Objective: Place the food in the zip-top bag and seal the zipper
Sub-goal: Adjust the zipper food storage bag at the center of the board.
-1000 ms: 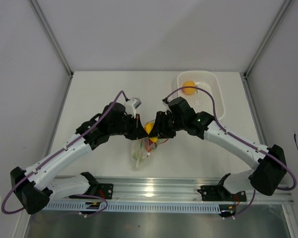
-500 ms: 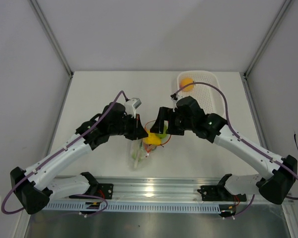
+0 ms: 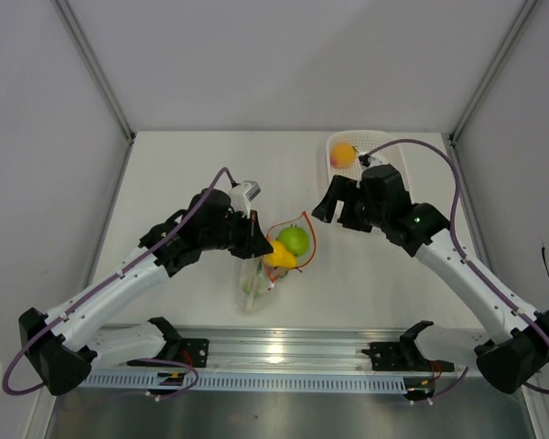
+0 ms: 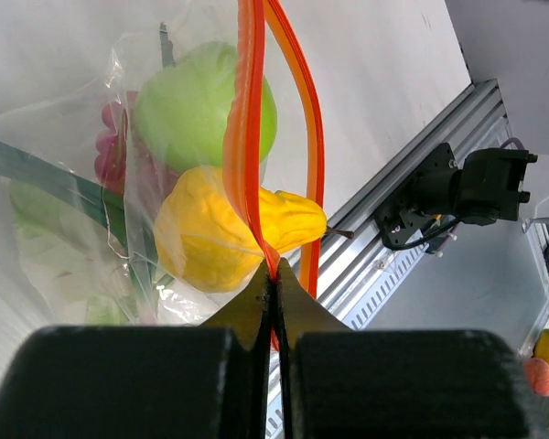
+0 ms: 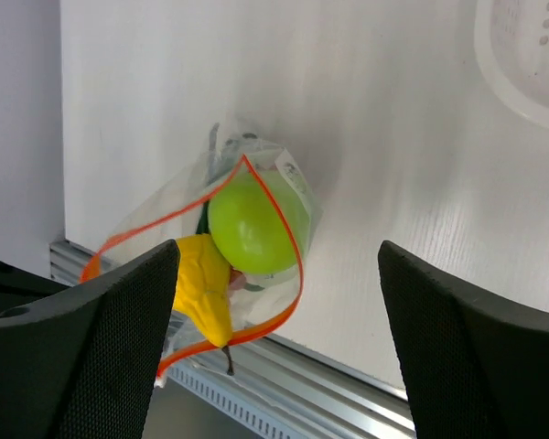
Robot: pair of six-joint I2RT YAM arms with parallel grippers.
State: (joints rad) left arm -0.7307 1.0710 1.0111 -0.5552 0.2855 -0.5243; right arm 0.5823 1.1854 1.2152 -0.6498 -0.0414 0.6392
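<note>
The zip-top bag (image 3: 260,281) lies near the front rail with its mouth held up and open. My left gripper (image 3: 256,241) (image 4: 274,274) is shut on one end of the red-orange zipper (image 4: 254,137) (image 5: 288,233). Inside the mouth sit the green apple (image 3: 295,240) (image 4: 197,105) (image 5: 256,224) and a yellow piece (image 3: 279,257) (image 4: 220,242) (image 5: 201,283), with green stalks (image 4: 37,174) deeper in. My right gripper (image 3: 332,208) (image 5: 279,357) hangs open and empty above and to the right of the bag. An orange-yellow round fruit (image 3: 342,154) rests in the basket.
A white perforated basket (image 3: 398,178) (image 5: 531,55) stands at the back right, just behind my right arm. The metal rail (image 3: 284,352) (image 5: 302,389) runs along the table's near edge, close to the bag.
My right gripper opened at the bag's mouth and drew back up and to the right, toward the basket. The green apple now lies in the bag's mouth. The left gripper kept its hold.
</note>
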